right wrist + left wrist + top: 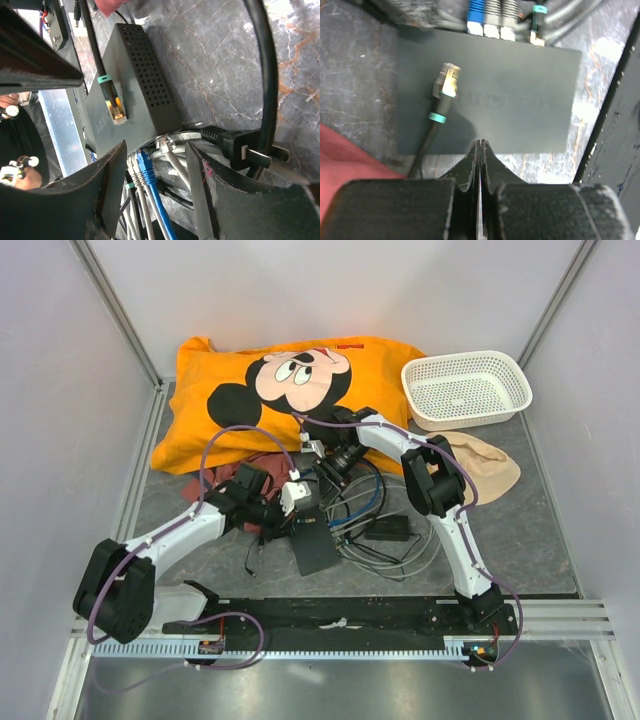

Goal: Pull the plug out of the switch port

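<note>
The dark grey switch [520,95] lies flat; it also shows in the top view [316,545] and the right wrist view [140,85]. A blue plug [476,20] and grey plugs [500,27] sit in its row of ports. A loose plug [447,80] on a black cable with a teal band lies on the switch's top. My left gripper [480,146] is shut and empty at the switch's near edge. My right gripper [156,150] is open over the port side, its jaws either side of the blue plug [145,165] and a grey plug [167,146], touching neither.
A black power plug [240,147] and a tangle of cables [375,520] lie by the ports. A black adapter brick [388,528], an orange Mickey cushion [290,390], a white basket [466,388], red cloth [345,160] and a black rail [340,615] are around.
</note>
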Robot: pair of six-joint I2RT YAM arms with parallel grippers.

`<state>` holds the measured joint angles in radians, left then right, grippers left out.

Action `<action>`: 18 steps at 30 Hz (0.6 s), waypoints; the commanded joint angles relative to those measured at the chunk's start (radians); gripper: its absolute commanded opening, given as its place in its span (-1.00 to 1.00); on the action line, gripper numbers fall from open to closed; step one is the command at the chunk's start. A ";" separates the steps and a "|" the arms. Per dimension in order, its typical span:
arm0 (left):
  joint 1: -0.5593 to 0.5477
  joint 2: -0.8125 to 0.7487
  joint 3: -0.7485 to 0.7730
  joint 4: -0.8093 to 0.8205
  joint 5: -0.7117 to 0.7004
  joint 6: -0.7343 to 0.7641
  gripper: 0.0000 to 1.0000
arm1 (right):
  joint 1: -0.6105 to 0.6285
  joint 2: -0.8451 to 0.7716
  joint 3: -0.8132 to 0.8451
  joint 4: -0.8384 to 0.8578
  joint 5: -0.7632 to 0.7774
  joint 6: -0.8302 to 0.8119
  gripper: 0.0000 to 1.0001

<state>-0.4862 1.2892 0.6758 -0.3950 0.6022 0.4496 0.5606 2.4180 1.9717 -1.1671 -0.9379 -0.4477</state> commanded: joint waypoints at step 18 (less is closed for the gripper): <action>-0.095 -0.004 -0.091 0.117 -0.076 0.124 -0.97 | -0.036 0.098 0.026 0.032 0.014 0.009 0.06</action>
<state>-0.5720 1.2655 0.5926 -0.3210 0.5488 0.5247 0.5423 2.4718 1.9930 -1.1671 -0.9829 -0.4053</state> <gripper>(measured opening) 0.022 0.541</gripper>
